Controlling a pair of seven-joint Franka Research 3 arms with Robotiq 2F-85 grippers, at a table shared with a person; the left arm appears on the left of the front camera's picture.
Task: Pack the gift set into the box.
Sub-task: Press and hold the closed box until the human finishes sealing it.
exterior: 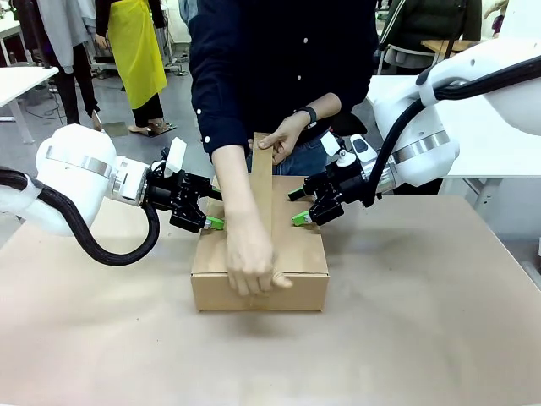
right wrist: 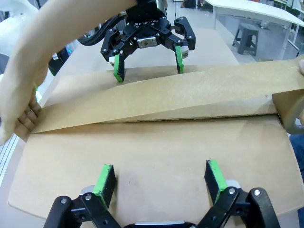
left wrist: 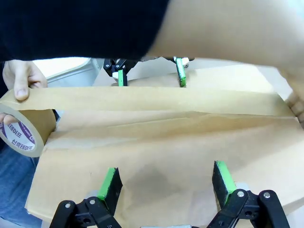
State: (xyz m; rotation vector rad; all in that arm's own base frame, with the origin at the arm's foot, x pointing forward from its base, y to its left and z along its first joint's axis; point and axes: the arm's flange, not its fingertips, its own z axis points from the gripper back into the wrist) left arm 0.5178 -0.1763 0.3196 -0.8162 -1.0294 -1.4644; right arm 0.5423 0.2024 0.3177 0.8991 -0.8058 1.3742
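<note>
Both open grippers, left gripper (exterior: 211,222) and right gripper (exterior: 302,217), press the box (exterior: 259,271) flaps while a hand (exterior: 250,262) sticks tape (exterior: 263,186).

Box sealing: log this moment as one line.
box flaps closed | left gripper open, pads on top | right gripper open, pads on top | person's hand pressing tape strip along seam

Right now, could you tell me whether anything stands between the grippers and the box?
No. The left gripper and right gripper already press their open fingertips on the box flaps, either side of the person's tape strip.
</note>
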